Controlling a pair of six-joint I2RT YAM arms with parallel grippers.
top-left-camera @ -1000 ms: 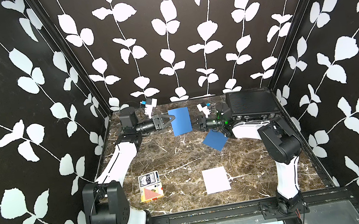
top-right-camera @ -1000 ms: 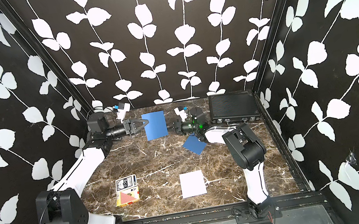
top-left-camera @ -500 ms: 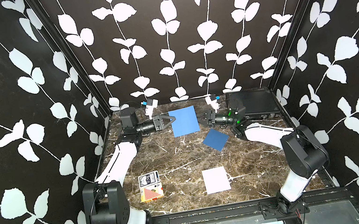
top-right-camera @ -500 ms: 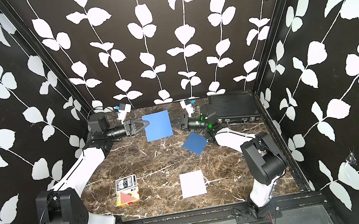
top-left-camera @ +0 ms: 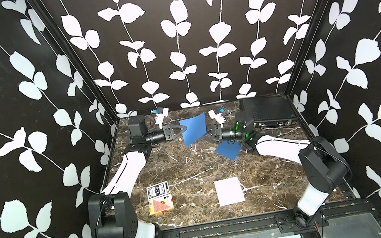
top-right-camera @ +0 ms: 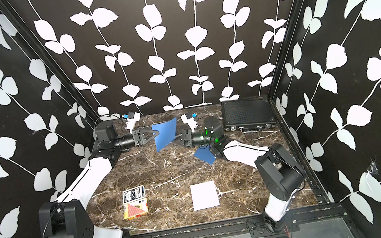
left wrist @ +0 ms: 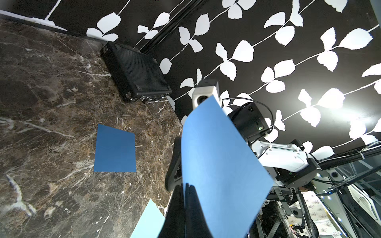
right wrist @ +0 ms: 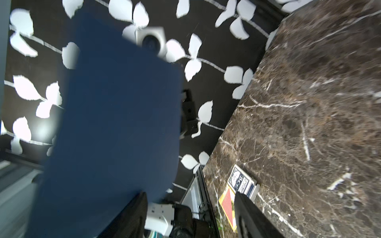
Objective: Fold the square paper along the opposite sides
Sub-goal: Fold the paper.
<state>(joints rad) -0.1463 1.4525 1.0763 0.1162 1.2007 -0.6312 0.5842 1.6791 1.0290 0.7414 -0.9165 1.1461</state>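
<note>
Two arms: both reach to the far middle of the table, wrists roughly level, tips facing each other across a raised sheet

Surface: brown marble-patterned table point(top-left-camera: 187, 167) with white veins; black rail point(top-left-camera: 215, 228) along the front edge carries both arm bases

Room: walls point(top-left-camera: 185, 47) on three sides, black with a white leaf-and-vine print; black posts in the two far corners; a bright glare falls on the wall in the left wrist view

Task paper: blue square paper point(top-left-camera: 193, 129) held clear of the table at the far middle; stands nearly on edge, slightly bowed; sits between the two grippers

Left gripper point(top-left-camera: 184, 128): fingers pinched closed on one edge of the blue square paper; this shows in both top views and the left wrist view

Right gripper point(right wrist: 189, 195): fingers spread wide, gripping nothing; one finger lies just beside the paper's edge in the right wrist view; whether it touches, cannot tell

Second blue sheet point(top-left-camera: 228, 150): flat on the table, partly under the right forearm

White sheet point(top-left-camera: 229, 191): flat near the front, right of centre, well apart from the arms

Card boxes: blue box point(top-left-camera: 157, 190) and red box point(top-left-camera: 161, 205) lie touching near the front left

Black case point(top-left-camera: 266, 112): closed, flat in the far right corner, latches facing the front
</note>
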